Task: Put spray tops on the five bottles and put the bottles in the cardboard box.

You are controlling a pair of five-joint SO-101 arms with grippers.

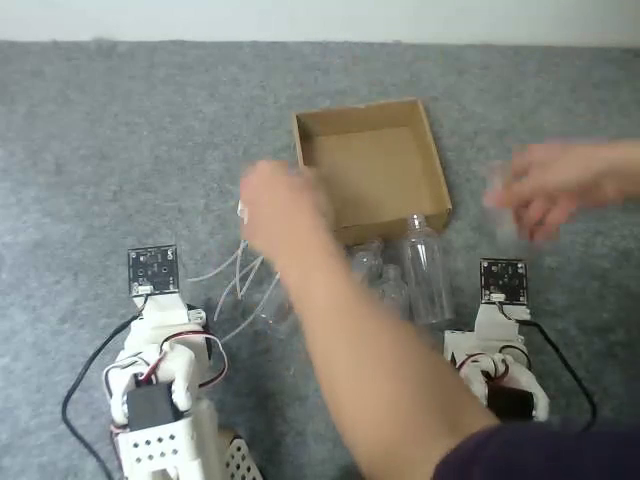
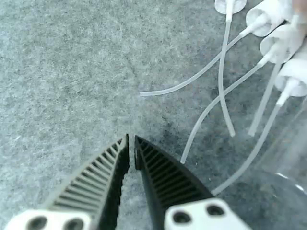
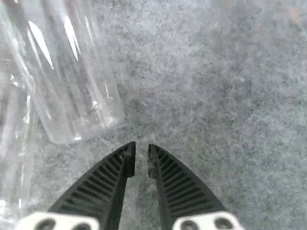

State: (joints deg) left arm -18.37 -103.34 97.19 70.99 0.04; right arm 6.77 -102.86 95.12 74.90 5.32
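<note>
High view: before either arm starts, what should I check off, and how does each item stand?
1. Person clear of the table: not ok; a forearm reaches over the bottles, a second hand hovers beside the cardboard box.
2. Box open, empty: ok.
3. Left gripper shut, holding nothing: ok.
4. Right gripper shut, holding nothing: ok.
5. Five bottles present: cannot tell; forearm hides some.
6. Spray tops loose on the carpet: ok.
</note>
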